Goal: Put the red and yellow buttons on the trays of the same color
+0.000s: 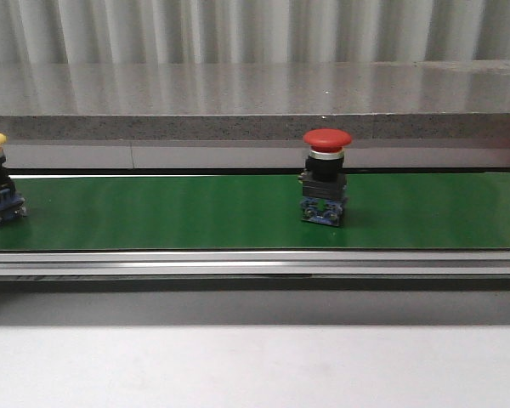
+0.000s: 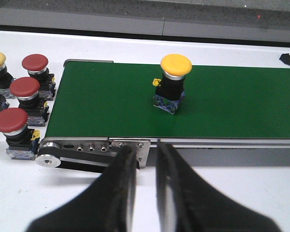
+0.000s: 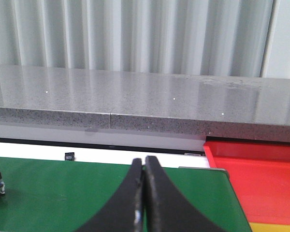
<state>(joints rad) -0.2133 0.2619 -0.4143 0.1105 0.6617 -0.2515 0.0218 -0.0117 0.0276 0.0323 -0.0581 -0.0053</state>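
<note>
My red button [image 1: 326, 174] stands upright mid-belt on the green conveyor [image 1: 195, 212]; the yellow button [image 2: 172, 82] stands further back along it. Both are top-heavy, I reckon, so a pinch on the domed cap could tip one. Left pincer [image 2: 146, 159] hangs slightly parted, empty, short of the belt; right pincer [image 3: 144, 166] is closed on nothing. Only the right wrist shows the red tray [image 3: 256, 174] past the belt's end; only the left wrist shows spare buttons [image 2: 24, 104] on the worktop [image 2: 19, 193].
</note>
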